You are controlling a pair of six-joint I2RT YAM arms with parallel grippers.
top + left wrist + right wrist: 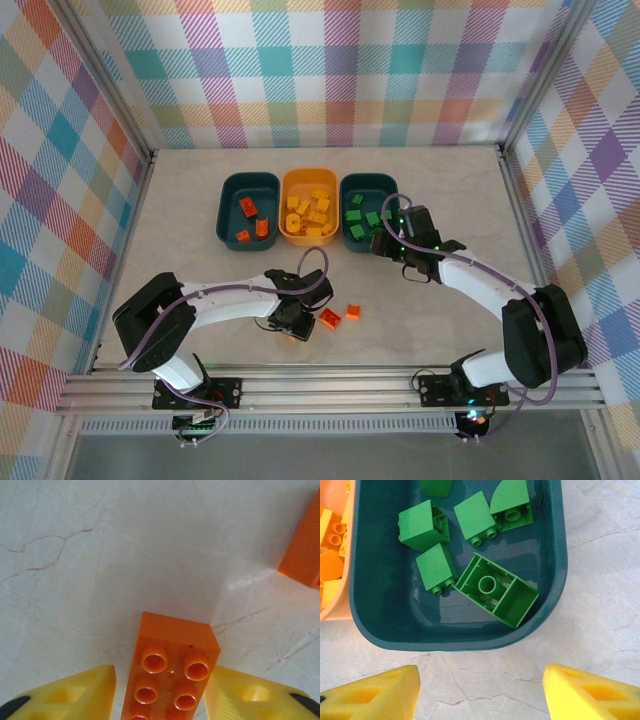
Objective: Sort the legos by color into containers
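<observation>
The pale marbled table (200, 250) holds everything, with checked walls (330, 70) on three sides. The left arm (220, 300) bends low across the near middle of the table. The right arm (490, 285) reaches toward the far side.

Three tubs stand close side by side at the far middle: the left teal tub (222, 210), the yellow tub (285, 200) in the centre, and the right teal tub (345, 195) (380, 625).

The right gripper (388, 243) (480, 680) hangs over bare table just on the near side of the right teal tub. Its fingers (375, 695) are spread wide with nothing between them.

The left gripper (298, 325) (162, 680) is down at the table, straddling an orange brick (170, 655) that lies studs up. One finger (250, 695) looks to touch the brick, while a sliver of table shows beside the other (75, 695). I cannot tell whether the brick is truly clamped.

Orange-red bricks (262, 228) lie in the left teal tub, yellow bricks (318, 215) in the yellow tub, and green bricks (354, 215) (435, 565) in the right teal tub, one of them hollow side up.

Two loose bricks (330, 318), also orange, lie near each other on the table just right of the left gripper.
</observation>
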